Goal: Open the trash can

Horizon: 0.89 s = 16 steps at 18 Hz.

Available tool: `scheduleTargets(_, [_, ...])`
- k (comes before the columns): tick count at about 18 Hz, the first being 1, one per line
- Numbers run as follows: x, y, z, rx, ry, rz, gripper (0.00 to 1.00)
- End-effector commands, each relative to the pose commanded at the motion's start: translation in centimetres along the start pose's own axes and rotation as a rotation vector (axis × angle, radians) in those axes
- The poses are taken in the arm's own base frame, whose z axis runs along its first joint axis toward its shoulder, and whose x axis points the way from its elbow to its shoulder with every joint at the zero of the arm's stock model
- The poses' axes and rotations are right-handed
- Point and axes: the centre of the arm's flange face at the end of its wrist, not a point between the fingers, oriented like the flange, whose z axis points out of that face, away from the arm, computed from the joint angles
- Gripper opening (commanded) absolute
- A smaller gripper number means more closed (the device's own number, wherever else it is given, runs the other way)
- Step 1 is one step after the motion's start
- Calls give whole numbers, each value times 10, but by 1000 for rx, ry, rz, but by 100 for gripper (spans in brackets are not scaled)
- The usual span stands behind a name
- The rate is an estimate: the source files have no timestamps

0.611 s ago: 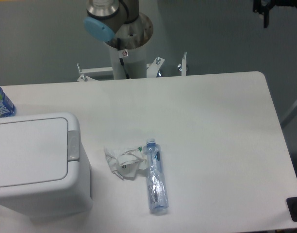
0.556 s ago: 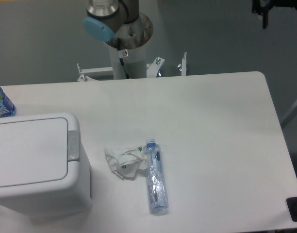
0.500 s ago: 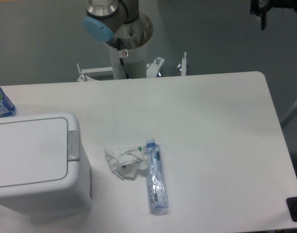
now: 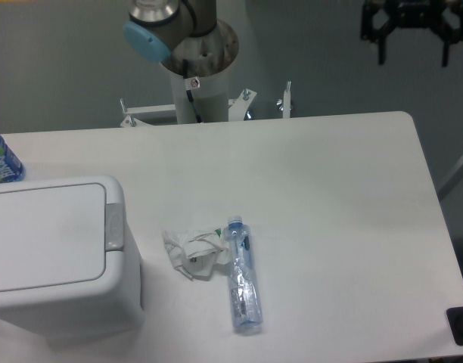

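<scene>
The trash can [image 4: 57, 257] is a large white bin at the front left of the table, its flat lid down and a small grey latch tab [image 4: 113, 227] on its right edge. My gripper [image 4: 413, 54] hangs high at the top right, beyond the table's far edge and far from the bin. Its two dark fingers [image 4: 382, 47] point down and stand apart, open, with nothing between them.
A clear plastic bottle [image 4: 243, 276] lies on the table beside a crumpled white wrapper [image 4: 192, 252], just right of the bin. A blue-labelled bottle [image 4: 1, 159] stands at the left edge. The arm's base column [image 4: 194, 68] rises behind the table.
The gripper has moved left and slightly down into fuller view at the top right. The arm's blue-capped joint shifted a little left. The bin and the bottles have not moved.
</scene>
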Motion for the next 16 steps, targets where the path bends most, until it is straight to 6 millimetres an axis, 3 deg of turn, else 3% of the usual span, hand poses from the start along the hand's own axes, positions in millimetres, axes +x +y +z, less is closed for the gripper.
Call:
scheduleTargets(7, [93,-117,33,106,75,-309,100])
scheduleTargets(11, [141,-174,54,110,149,-413,100])
scheduleTargets(13, [159,-195,59,142,165,-437,100])
scheduleTargets(16, [175,-210,68,171,197,-507,100])
